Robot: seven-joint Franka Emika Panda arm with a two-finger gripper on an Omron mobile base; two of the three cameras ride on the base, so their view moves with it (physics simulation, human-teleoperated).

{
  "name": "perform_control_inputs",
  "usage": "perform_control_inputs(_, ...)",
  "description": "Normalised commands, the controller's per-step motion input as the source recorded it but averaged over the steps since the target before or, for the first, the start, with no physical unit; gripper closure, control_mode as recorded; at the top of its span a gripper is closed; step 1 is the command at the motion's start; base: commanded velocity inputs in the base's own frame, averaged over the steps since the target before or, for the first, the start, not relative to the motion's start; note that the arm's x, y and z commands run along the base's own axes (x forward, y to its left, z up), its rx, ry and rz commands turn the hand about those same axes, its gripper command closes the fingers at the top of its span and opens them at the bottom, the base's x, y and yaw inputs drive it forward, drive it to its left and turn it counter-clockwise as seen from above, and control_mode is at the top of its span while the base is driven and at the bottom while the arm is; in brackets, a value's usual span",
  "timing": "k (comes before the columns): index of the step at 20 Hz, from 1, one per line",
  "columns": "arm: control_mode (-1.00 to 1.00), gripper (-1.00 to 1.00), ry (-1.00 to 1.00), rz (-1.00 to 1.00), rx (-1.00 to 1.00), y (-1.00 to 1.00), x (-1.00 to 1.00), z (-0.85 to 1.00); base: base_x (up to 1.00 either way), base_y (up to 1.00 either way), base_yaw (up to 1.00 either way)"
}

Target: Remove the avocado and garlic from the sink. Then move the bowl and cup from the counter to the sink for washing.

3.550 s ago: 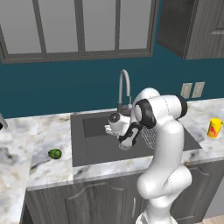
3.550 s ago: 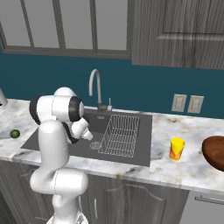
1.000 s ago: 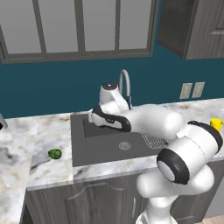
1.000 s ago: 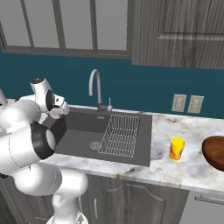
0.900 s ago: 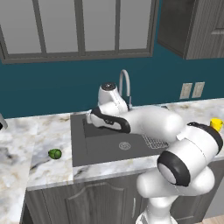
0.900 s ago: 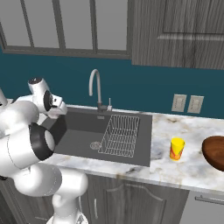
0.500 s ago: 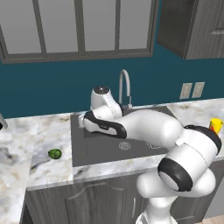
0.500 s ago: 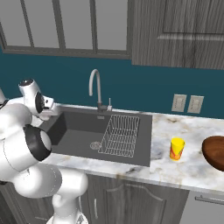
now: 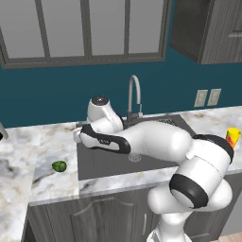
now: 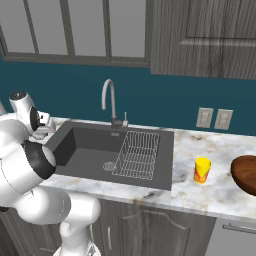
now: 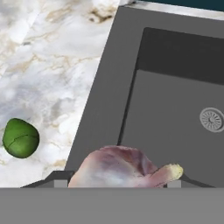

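Currently the gripper [image 11: 122, 181] was closed on the garlic [image 11: 124, 168], which sat between its two fingertips above the left rim of the sink [image 11: 105, 100]. The avocado [image 9: 59, 166] lay on the marble counter [image 9: 47, 146] left of the sink, apart from the rim. The cup [image 10: 202, 170] and the bowl [image 10: 245, 175] stood on the counter right of the sink, near each other.

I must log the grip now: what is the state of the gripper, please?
Gripper: closed on the garlic, above the sink's left rim.
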Motion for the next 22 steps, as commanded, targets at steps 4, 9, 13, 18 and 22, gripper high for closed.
perform_control_inputs(4, -1.00, 1.00, 0.00, 0.08, 0.03, 0.41, -0.18, 0.00, 0.00, 0.00, 0.00)
perform_control_inputs(9, -1.00, 1.00, 0.00, 0.05, 0.02, 0.39, -0.23, -0.05, 0.00, 0.00, 0.00)
perform_control_inputs(13, -1.00, 1.00, -0.03, 0.05, 0.00, 0.29, -0.14, -0.01, 0.00, 0.00, 0.00)
perform_control_inputs(18, -1.00, 1.00, 0.00, 0.00, 0.01, 0.19, -0.27, -0.01, 0.00, 0.00, 0.00)
perform_control_inputs(22, -1.00, 1.00, 0.00, 0.00, 0.00, 0.11, -0.32, -0.02, 0.00, 0.00, 0.00)
